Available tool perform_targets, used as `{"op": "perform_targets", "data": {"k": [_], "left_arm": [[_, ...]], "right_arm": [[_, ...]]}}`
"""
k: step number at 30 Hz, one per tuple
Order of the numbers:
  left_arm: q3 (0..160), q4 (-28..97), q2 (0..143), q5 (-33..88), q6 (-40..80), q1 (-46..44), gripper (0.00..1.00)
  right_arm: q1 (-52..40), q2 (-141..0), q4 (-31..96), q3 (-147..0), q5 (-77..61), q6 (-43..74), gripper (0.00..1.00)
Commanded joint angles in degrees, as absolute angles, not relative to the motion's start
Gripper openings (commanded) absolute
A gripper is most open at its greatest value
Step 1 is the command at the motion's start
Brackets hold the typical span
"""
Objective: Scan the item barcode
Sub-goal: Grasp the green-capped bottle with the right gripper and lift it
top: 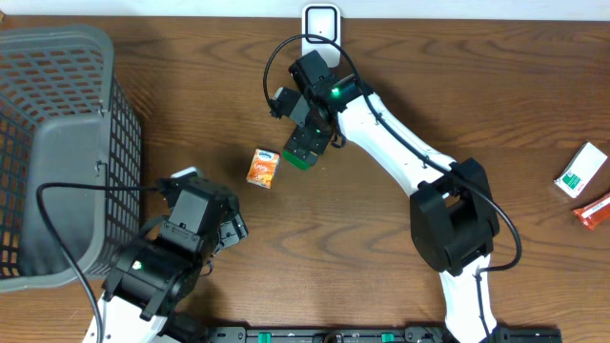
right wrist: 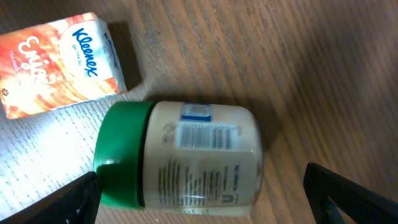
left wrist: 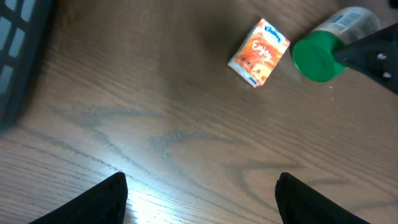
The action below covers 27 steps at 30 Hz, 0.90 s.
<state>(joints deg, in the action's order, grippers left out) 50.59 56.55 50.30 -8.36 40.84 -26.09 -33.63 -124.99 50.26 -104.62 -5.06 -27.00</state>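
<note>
The item is a small pale bottle (right wrist: 186, 155) with a green cap, lying on its side on the wooden table. Its barcode (right wrist: 205, 135) faces up on the label. My right gripper (right wrist: 200, 177) is open wide and straddles the bottle lengthways. One finger is by the cap and the other stands clear of the base. From overhead only the green cap (top: 297, 160) shows below the right gripper (top: 307, 143). My left gripper (left wrist: 202, 180) is open over bare table, well short of the bottle (left wrist: 323, 46). The left gripper (top: 229, 226) sits at front left.
An orange Kleenex pack (top: 263, 168) (left wrist: 259, 51) (right wrist: 56, 62) lies just left of the cap. A grey mesh basket (top: 57, 143) fills the left side. A white device (top: 320, 24) stands at the back edge. A white-green box (top: 581, 170) and a red pack (top: 593, 210) lie far right.
</note>
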Motion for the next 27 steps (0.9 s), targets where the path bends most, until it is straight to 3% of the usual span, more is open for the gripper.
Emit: {"op": "perform_targets", "data": {"k": [1, 8, 14, 27], "left_arm": [[50.5, 56.8, 49.4, -10.2, 40.1, -26.2, 0.77], [50.5, 56.7, 49.4, -11.3, 40.1, -26.2, 0.77], [50.5, 56.9, 49.4, -11.7, 40.1, -26.2, 0.77], [50.5, 58.3, 49.2, -13.6, 40.1, -26.2, 0.77]], "right_arm": [[-33.8, -126.5, 49.8, -105.3, -3.4, -25.0, 0.99], [-35.9, -124.4, 49.9, -105.4, 9.2, -18.7, 0.99], [-37.3, -122.4, 52.1, -105.4, 8.0, -13.3, 0.99], [-37.7, -122.4, 47.9, -105.3, -0.8, -13.7, 0.99]]}}
